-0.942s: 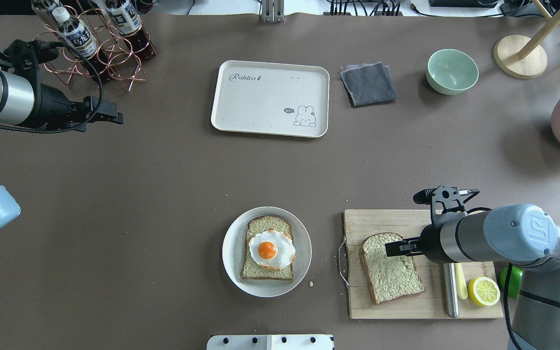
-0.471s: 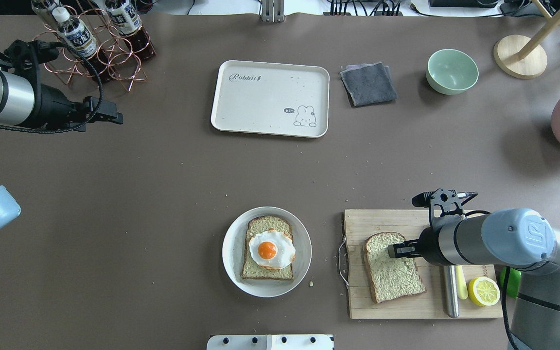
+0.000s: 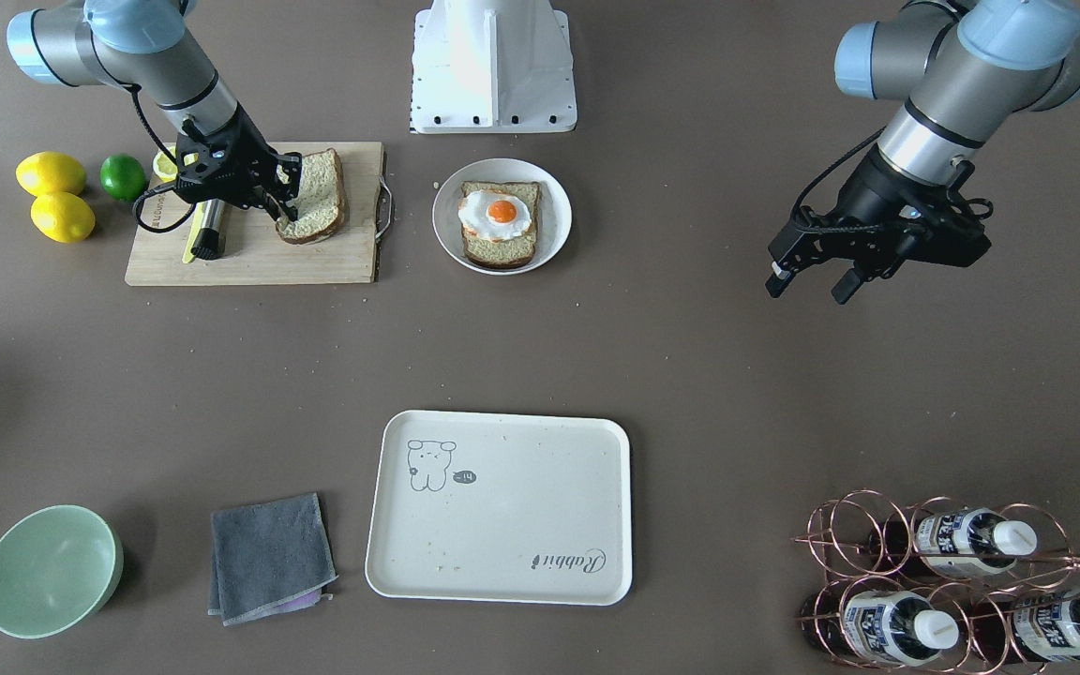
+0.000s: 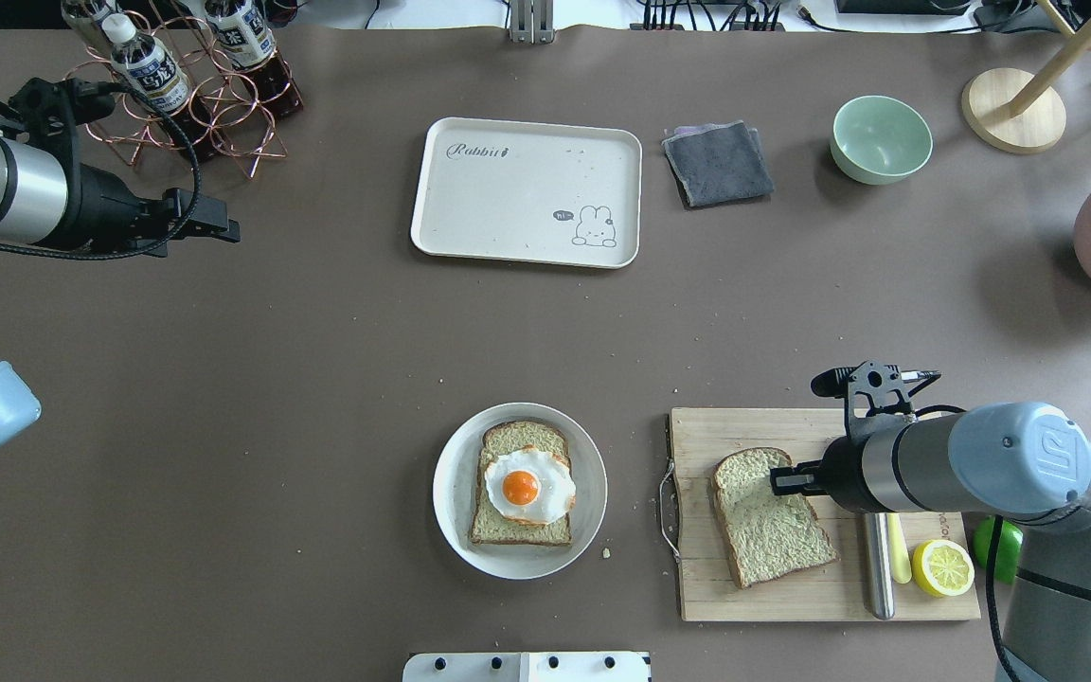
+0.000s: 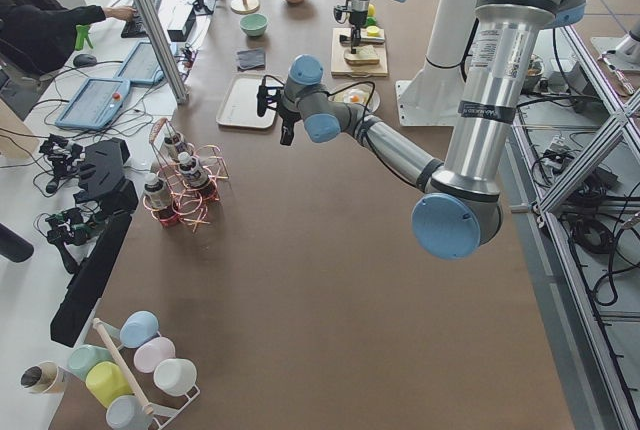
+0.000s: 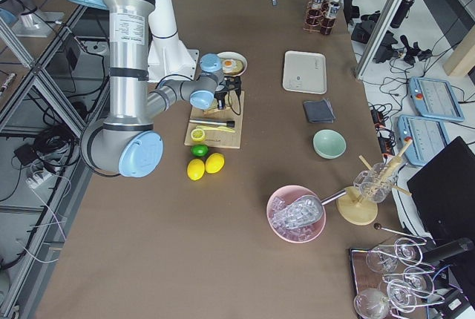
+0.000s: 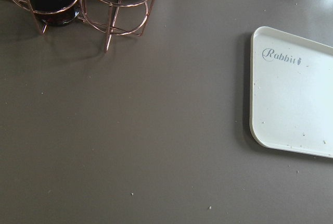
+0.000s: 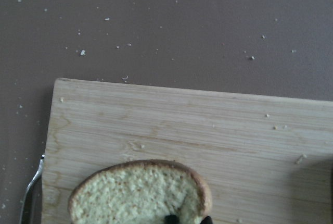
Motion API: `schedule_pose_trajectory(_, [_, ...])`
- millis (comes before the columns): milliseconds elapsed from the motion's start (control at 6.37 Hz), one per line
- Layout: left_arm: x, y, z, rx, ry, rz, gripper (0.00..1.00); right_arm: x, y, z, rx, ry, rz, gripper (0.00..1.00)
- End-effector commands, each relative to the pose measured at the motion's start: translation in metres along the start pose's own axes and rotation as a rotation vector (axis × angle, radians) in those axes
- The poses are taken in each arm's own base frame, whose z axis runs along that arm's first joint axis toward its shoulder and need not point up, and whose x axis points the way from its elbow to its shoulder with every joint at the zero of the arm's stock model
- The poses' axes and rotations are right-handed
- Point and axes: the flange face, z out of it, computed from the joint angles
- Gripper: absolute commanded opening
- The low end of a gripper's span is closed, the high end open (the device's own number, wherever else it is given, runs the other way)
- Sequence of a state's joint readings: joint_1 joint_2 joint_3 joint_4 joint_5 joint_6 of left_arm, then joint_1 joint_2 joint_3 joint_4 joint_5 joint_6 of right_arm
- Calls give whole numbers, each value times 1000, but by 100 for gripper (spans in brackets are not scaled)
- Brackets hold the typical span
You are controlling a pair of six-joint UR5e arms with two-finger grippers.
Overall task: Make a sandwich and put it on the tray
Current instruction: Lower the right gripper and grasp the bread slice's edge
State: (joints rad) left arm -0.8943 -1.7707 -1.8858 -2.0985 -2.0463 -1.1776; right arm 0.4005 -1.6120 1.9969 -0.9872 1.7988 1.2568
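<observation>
Right end effector: pinched the upper right crust of the loose bread slice, low over the cutting board. Left end effector: hung with fingers spread, gripping nothing, above the tabletop near the bottle rack.

Sandwich seen in two parts. Egg-topped slice: lay flat on the round plate, just beside the board's metal-handled left edge. Loose slice: sat toward that same edge of the board, apart from the knife and lemon half at the board's right end.

Tray: lay at the far side, well apart from plate and board, with only brown tabletop between them. Folded grey cloth just beside the tray's right edge, not touching.

From the front-facing view: two whole lemons and a lime beside the board, the lemons hidden under the right arm from overhead; also the gap between the left fingers, seen only side-on from above. From the right wrist view alone: two dark fingertips at the slice's crust, at the frame's bottom edge. From the left wrist view: only the tray's "Rabbit" corner and the rack's copper rings.
</observation>
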Motion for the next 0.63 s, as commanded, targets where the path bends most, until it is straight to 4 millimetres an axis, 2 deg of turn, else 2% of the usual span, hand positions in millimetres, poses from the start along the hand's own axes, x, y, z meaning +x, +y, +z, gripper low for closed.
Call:
schedule_pose_trajectory(0, [0, 0, 1, 0, -1, 1, 97, -8, -12, -31, 0, -66, 30, 0])
schedule_pose_trajectory(157, [2, -2, 3, 0, 0, 1, 97, -4, -33, -54, -24, -110, 57, 0])
schedule_pose_trajectory(471, [3, -4, 5, 0, -1, 1, 97, -7, -56, -90, -15, -256, 66, 0])
